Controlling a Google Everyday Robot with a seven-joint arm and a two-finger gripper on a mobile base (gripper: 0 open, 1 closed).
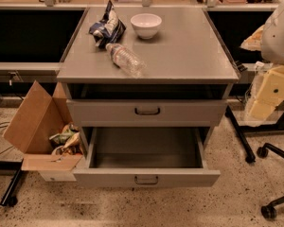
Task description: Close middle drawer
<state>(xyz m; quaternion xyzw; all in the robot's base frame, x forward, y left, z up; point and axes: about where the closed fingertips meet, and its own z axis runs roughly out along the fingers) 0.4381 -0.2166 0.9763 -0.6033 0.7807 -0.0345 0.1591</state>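
Two drawers show in the cabinet (pixel 189 56): the upper drawer (pixel 147 111), and below it the middle drawer (pixel 146 178), pulled far out. We see the gripper (pixel 267 98) right of the cabinet, apart from it; it is open.

middle drawer (pixel 109 178) out below upper drawer (pixel 99 111), box (pixel 31 122) to its left, pincer (pixel 267 97) far right
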